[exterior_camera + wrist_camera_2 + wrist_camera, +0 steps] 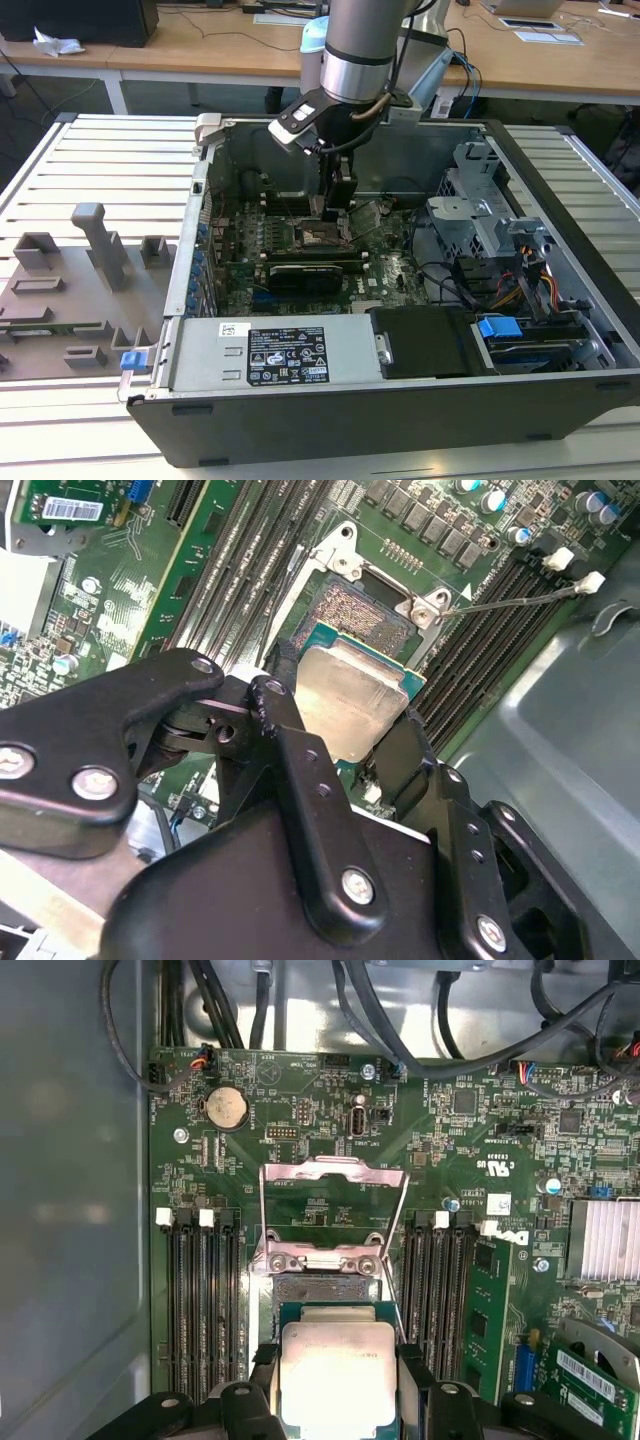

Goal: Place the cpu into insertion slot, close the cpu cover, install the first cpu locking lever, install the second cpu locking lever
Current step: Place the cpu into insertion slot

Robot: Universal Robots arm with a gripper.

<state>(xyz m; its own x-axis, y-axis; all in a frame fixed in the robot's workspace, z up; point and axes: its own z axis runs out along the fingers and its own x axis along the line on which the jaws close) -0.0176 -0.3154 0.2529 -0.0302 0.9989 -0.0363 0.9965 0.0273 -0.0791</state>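
My gripper (345, 718) is shut on the cpu (355, 702), a flat square chip with a pale metal top, with one black finger on each of two opposite edges. In the first wrist view the cpu (337, 1375) hangs in the gripper (337, 1385) over the near part of the insertion slot (322, 1288). I cannot tell whether it touches the slot. The insertion slot (350, 610) shows its dark grid centre. The cpu cover (335, 1168) is swung back open, with thin wire levers along its sides. In the exterior view the gripper (335, 207) stands just above the insertion slot (318, 236).
Long black memory slots (200, 1300) run on both sides of the socket. A wire lever (520, 598) stretches past them. The open computer case (210, 130) has a metal wall close by, cables and drive bays (480, 230) at the exterior view's right, and a power supply (270, 355) in front.
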